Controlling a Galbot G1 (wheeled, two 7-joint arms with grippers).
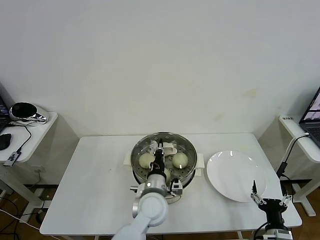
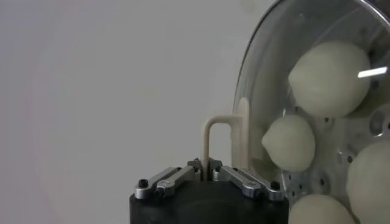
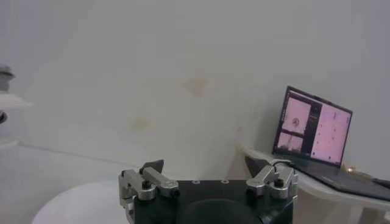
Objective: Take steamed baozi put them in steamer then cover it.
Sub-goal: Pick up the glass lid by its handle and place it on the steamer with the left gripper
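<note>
The steamer (image 1: 138, 150) stands at the table's middle, steel pot on a cream-white base. Several cream-white baozi lie inside it, two plain in the head view (image 1: 146, 160) (image 1: 180, 159). In the left wrist view they show through the glass (image 2: 329, 78) (image 2: 289, 143). The clear glass cover (image 2: 268, 91) is over the pot; I cannot tell whether it rests on the rim. My left gripper (image 1: 159, 162) (image 2: 204, 165) is shut on the cover's cream-white bar handle (image 2: 210, 137). My right gripper (image 1: 270, 197) (image 3: 204, 165) is open and empty at the table's front right corner.
A flat white plate (image 1: 235, 175) lies right of the steamer, next to my right gripper. A laptop (image 3: 314, 131) stands on a side shelf at the right. A side table at the left holds a black and silver object (image 1: 25, 111).
</note>
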